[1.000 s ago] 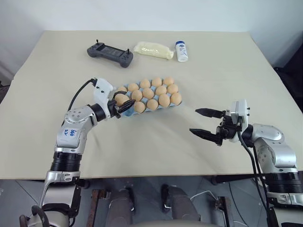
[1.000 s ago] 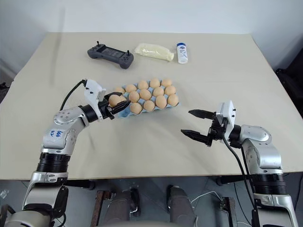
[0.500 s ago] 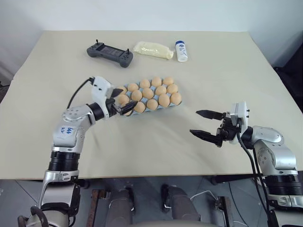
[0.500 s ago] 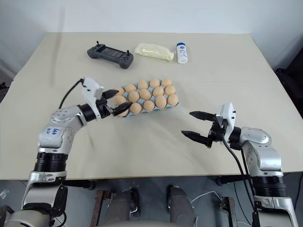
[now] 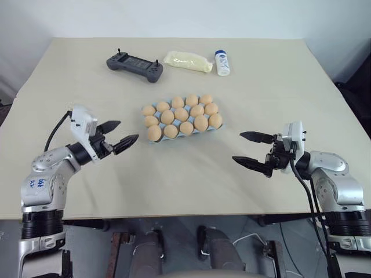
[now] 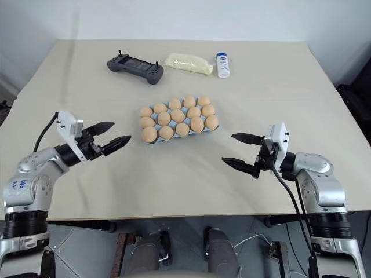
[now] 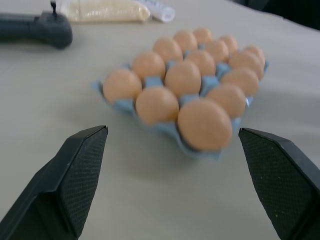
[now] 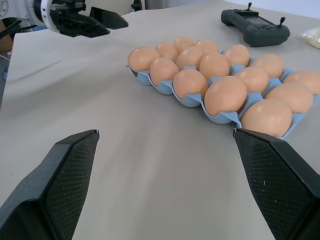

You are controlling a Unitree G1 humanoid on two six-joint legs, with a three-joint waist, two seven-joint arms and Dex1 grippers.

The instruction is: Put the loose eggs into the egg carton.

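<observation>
Your left gripper (image 5: 122, 132) has let go of the last egg and pulled back empty, fingers spread. All 15 eggs (image 5: 182, 114) now sit in the egg carton (image 7: 121, 104) mid-table; right gripper (image 5: 250, 150) waits open. Task looks finished.

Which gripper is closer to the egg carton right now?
Left. The left gripper hangs open just off the egg carton's near-left corner; the right gripper hangs open farther off, past its right end.

bare table (image 5: 191, 174) around egg carton (image 5: 149, 139)
</observation>
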